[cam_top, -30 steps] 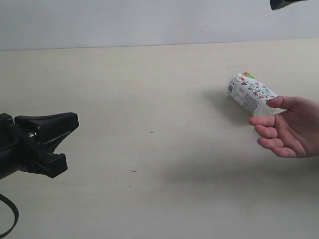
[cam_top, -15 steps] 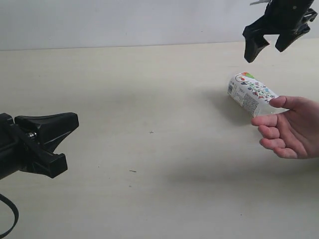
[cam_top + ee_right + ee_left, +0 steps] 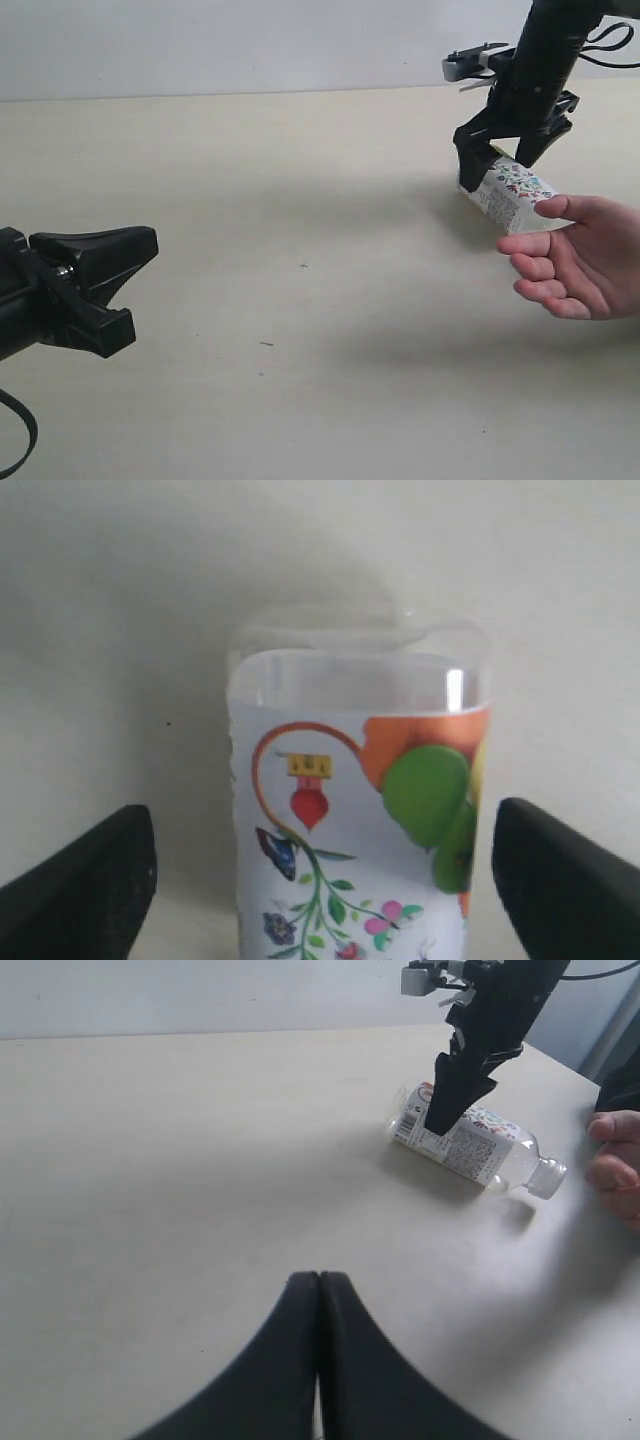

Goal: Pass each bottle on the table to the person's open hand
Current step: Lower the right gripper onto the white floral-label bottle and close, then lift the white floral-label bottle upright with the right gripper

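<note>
One clear bottle (image 3: 513, 193) with a flowered, green-marked label and a white cap (image 3: 549, 1176) lies on its side on the beige table (image 3: 300, 200). My right gripper (image 3: 500, 162) is open and lowered over the bottle's base end. Its fingers (image 3: 85, 875) stand on either side of the label (image 3: 350, 840), with gaps showing. The person's open hand (image 3: 580, 262) waits, palm up, just beyond the cap end and apart from it in the left wrist view. My left gripper (image 3: 318, 1280) is shut and empty, low at the left (image 3: 120, 280). The other bottles are out of view.
The table's far edge meets a pale wall (image 3: 250, 45). The right arm's cable (image 3: 610, 35) loops above the table at the back right. A few dark specks (image 3: 303, 266) dot the table top.
My right gripper has come down from the top right corner and now straddles the bottle. The hand, the bottle and the left gripper have hardly moved.
</note>
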Motion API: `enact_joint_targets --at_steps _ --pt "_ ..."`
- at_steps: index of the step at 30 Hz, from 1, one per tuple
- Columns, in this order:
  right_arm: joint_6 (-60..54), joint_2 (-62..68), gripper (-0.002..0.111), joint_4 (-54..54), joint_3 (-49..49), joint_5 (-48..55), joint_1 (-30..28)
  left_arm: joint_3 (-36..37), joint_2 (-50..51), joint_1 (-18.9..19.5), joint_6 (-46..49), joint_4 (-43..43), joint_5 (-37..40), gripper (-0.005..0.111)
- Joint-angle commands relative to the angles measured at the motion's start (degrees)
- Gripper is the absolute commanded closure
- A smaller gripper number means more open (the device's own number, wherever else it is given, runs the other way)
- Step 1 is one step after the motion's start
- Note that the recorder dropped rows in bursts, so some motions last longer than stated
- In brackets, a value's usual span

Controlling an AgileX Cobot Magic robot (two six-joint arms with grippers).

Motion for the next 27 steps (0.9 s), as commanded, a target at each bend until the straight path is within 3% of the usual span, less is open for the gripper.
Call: enact_joint_targets --at_steps 1,8,12,16,21,27 --pt "1.4 0.0 0.026 -2.1 -0.5 -0.2 0.3 0.1 -0.5 0.1 0.2 0.0 -0.2 0.107" --pt "1.5 1.3 0.03 -2.7 -0.5 -0.2 0.3 0.1 -0.5 0.1 0.2 0.0 -0.2 0.107" --pt "2.4 2.2 0.04 -2.8 -0.5 -0.2 0.3 0.1 -0.5 0.1 0.2 0.0 -0.2 0.107" --pt "4.3 2.2 0.064 -2.8 -0.5 -0.2 0.3 0.1 -0.5 0.1 0.2 0.0 -0.2 0.107" --pt "6.0 2.2 0.109 -2.8 -2.6 -0.2 0.3 0.1 -0.5 0.1 0.2 0.0 -0.2 0.107" --pt "9.1 0.4 0.108 -2.5 -7.0 -0.2 0.5 0.1 -0.5 0.1 0.2 0.0 -0.2 0.107"
